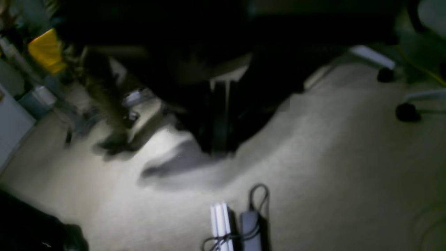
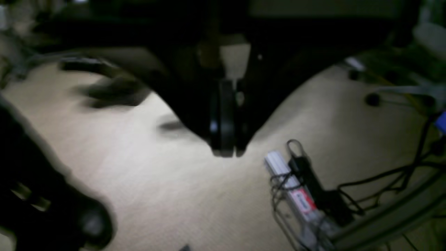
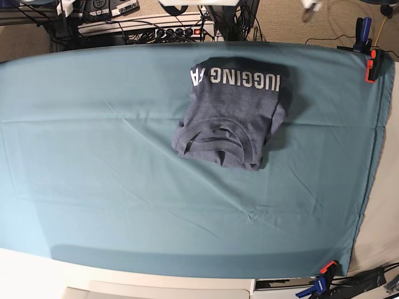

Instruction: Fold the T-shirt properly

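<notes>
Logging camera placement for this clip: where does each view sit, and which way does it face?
Left wrist: on the left arm, facing the carpet floor; shut left gripper shows.
Right wrist: on the right arm, facing the floor; shut right gripper shows.
Base: overhead, looking down on the teal table cloth and folded T-shirt; no arm shows.
Shared: both wrist views show a white power strip.

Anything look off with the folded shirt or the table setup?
Slightly. The T-shirt is folded into a compact stack on the teal cloth, but it sits skewed to the table edge, with one sleeve edge poking out on the right. Nothing is spilled or damaged.
</notes>
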Robot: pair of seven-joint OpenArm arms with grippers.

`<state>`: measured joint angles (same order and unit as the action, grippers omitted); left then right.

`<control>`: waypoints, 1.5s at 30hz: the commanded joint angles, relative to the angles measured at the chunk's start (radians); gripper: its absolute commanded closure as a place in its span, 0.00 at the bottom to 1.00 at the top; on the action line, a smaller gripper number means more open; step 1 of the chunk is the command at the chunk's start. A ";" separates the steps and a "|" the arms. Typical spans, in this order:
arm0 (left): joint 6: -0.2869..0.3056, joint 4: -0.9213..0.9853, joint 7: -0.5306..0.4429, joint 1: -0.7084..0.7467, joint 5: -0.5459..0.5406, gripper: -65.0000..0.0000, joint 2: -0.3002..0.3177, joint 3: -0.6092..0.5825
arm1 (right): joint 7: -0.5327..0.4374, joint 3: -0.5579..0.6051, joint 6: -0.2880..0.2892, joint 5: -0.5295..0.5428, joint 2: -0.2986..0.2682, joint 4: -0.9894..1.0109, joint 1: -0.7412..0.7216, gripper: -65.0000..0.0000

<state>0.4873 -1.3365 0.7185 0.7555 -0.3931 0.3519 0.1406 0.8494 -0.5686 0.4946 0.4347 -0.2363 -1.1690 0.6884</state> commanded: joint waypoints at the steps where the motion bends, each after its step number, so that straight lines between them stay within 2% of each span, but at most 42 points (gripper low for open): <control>1: 0.003 0.028 -0.025 -0.005 0.020 1.00 0.011 -0.031 | -0.017 -0.006 0.000 -0.002 -0.016 0.035 0.000 1.00; 5: -0.007 0.184 -0.169 -0.091 0.143 1.00 0.011 -0.159 | -0.139 -0.006 -0.001 -0.055 -0.016 0.241 -0.081 1.00; 10: -0.198 0.414 -0.370 -0.204 0.257 1.00 -0.018 -0.269 | -0.361 -0.006 -0.008 -0.221 -0.016 0.525 -0.241 1.00; 12: -0.259 0.534 -0.489 -0.255 0.271 1.00 -0.037 -0.298 | -0.502 -0.006 -0.056 -0.278 -0.015 0.638 -0.308 1.00; 14: -0.319 0.669 -0.602 -0.312 0.271 1.00 -0.060 -0.320 | -0.696 -0.006 -0.154 -0.343 -0.010 0.744 -0.365 1.00; 16: -0.369 0.814 -0.660 -0.379 0.271 1.00 -0.090 -0.331 | -0.871 -0.006 -0.235 -0.415 -0.013 0.831 -0.415 1.00; 18: -0.391 0.946 -0.723 -0.439 0.271 1.00 -0.118 -0.331 | -1.007 -0.006 -0.252 -0.463 -0.015 0.880 -0.450 1.00; 20: -0.398 1.044 -0.784 -0.487 0.271 1.00 -0.142 -0.331 | -1.065 -0.006 -0.252 -0.501 -0.014 0.897 -0.479 1.00; 23: -0.452 1.110 -0.826 -0.534 0.300 1.00 -0.175 -0.331 | -1.063 -0.006 -0.252 -0.518 -0.004 0.896 -0.517 1.00; 26: -0.491 1.113 -0.778 -0.568 0.311 1.00 -0.205 -0.331 | -0.976 -0.006 -0.251 -0.518 0.012 0.896 -0.546 1.00; 28: -0.491 1.112 -0.696 -0.592 0.285 1.00 -0.222 -0.331 | -0.903 0.005 -0.253 -0.518 0.021 0.896 -0.557 1.00; 31: -0.490 1.112 -0.612 -0.624 0.245 1.00 -0.244 -0.331 | -0.835 0.086 -0.253 -0.518 0.026 0.896 -0.558 1.00; 34: -0.487 1.112 -0.556 -0.646 0.227 1.00 -0.263 -0.319 | -0.738 0.196 -0.269 -0.506 0.026 0.896 -0.558 1.00; 36: -0.474 1.112 -0.536 -0.654 0.214 1.00 -0.275 -0.306 | -0.692 0.260 -0.286 -0.460 0.026 0.896 -0.558 1.00; 40: -0.415 1.112 -0.499 -0.657 0.195 1.00 -0.294 -0.266 | -0.656 0.322 -0.293 -0.396 0.027 0.896 -0.558 1.00; 45: -0.416 1.112 -0.497 -0.659 0.198 1.00 -0.296 -0.253 | -0.660 0.318 -0.293 -0.396 0.033 0.896 -0.557 1.00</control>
<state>0.0708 -0.2241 0.2138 0.0956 -0.1955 0.0551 -0.1135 0.1936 -0.2485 0.2050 0.0349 -0.1947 -0.2691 0.1303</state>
